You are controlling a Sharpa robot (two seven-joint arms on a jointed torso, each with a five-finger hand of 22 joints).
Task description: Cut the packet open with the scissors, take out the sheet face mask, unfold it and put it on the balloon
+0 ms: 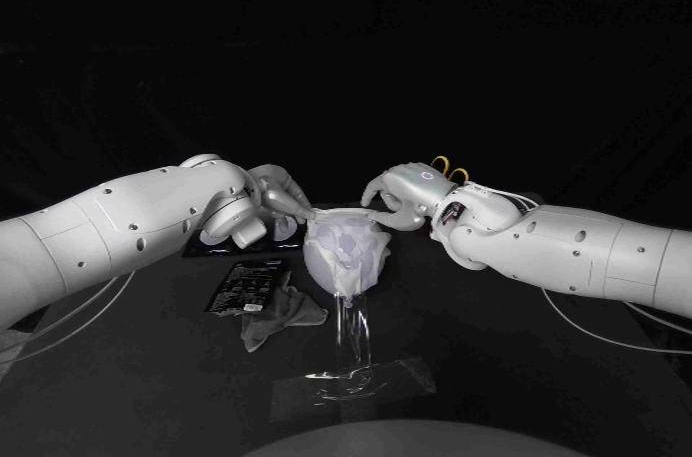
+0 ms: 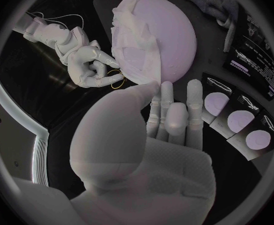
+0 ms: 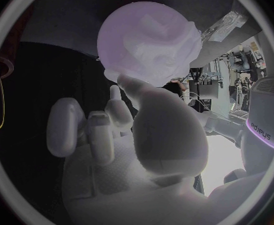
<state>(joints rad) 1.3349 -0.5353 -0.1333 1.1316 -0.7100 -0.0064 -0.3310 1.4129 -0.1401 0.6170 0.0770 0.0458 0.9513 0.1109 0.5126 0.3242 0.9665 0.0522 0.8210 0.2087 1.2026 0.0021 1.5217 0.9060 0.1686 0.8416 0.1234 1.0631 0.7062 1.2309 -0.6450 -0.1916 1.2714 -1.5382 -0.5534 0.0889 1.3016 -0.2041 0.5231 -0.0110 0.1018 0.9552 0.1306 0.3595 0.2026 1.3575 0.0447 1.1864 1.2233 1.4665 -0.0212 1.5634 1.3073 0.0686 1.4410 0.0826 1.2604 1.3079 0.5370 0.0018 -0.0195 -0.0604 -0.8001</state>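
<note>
The balloon stands upright on its clear stand, with the sheet face mask draped down the side facing me. The mask's top edge runs crosswise over the balloon's crown. My left hand pinches that edge on one side of the crown and my right thumb touches it on the other, both equally near. I judge the next move is downward, along the balloon's long axis.
</note>
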